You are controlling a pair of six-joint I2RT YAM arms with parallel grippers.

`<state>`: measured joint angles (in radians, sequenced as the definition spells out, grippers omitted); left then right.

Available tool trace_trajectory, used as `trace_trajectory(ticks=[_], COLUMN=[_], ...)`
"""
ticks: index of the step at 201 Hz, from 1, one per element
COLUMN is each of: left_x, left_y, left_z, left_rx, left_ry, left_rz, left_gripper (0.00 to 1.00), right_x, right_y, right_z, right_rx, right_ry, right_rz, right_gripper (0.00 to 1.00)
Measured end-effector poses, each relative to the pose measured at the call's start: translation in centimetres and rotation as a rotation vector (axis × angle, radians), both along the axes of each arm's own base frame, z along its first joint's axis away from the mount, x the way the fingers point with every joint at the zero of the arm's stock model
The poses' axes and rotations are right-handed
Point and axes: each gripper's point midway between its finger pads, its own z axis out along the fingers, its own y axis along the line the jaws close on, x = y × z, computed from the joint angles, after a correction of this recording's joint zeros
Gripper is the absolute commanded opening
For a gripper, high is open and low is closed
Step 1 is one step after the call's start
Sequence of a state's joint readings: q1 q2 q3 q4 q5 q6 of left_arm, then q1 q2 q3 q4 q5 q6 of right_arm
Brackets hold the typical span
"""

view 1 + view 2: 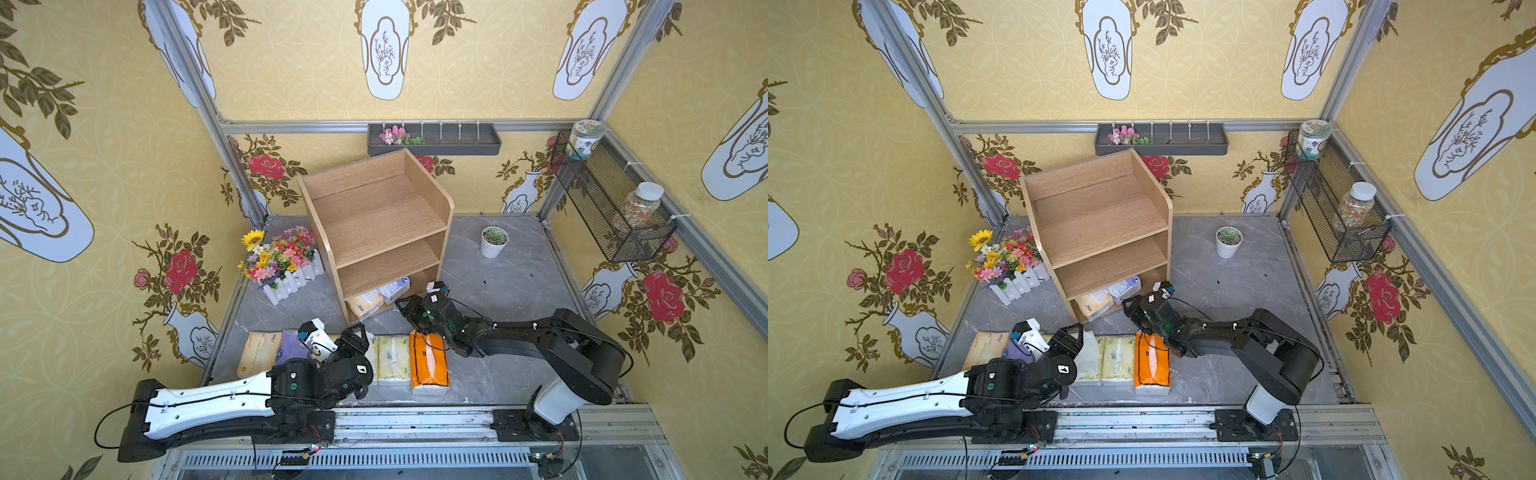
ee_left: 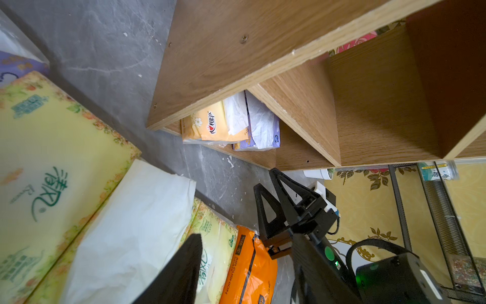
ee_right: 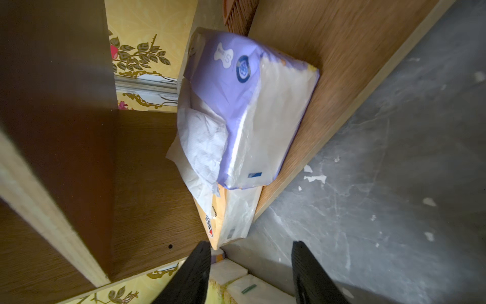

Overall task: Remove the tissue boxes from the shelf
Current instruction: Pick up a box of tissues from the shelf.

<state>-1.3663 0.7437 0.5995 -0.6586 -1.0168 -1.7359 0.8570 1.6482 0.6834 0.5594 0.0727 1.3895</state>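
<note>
Right tool [image 3: 251, 245], jaws apart and empty, faces lavender pack [image 3: 236, 105] overlapping tan pack [image 3: 214, 226] in shelf [image 3: 302, 31].

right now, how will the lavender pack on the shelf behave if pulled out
Probably keeps its shape: the lavender pack looks full and block-shaped, with loose tissue at its side. Its glossy film may slip in the right gripper. It touches the tan pack, which may drag along.

Light-brown wood-grain shelf [image 1: 374, 216]; lavender pack [image 3: 226, 86]; tan pack [image 2: 205, 126]; orange-and-white pack [image 1: 430, 365]; pale-yellow pack [image 2: 52, 158], green print; grey marbled floor [image 1: 498, 282].
</note>
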Motion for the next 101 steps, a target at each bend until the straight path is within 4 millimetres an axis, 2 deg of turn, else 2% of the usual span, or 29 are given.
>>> trace_trajectory(ticks=[69, 101], left_x=[0.0, 0.0], left_y=[0.0, -0.1], left_z=[-0.1, 0.0], left_rx=[-0.007, -0.012], left_ry=[-0.001, -0.002], left_rz=[0.000, 0.001], left_gripper=[0.59, 0.58], right_x=[1.5, 1.9], right_y=[0.7, 1.2], right_z=[-1.3, -1.1], right_rx=[0.080, 0.113], right_ry=[0.006, 0.002], right_rz=[-0.060, -0.067], right_gripper=[0.46, 0.45])
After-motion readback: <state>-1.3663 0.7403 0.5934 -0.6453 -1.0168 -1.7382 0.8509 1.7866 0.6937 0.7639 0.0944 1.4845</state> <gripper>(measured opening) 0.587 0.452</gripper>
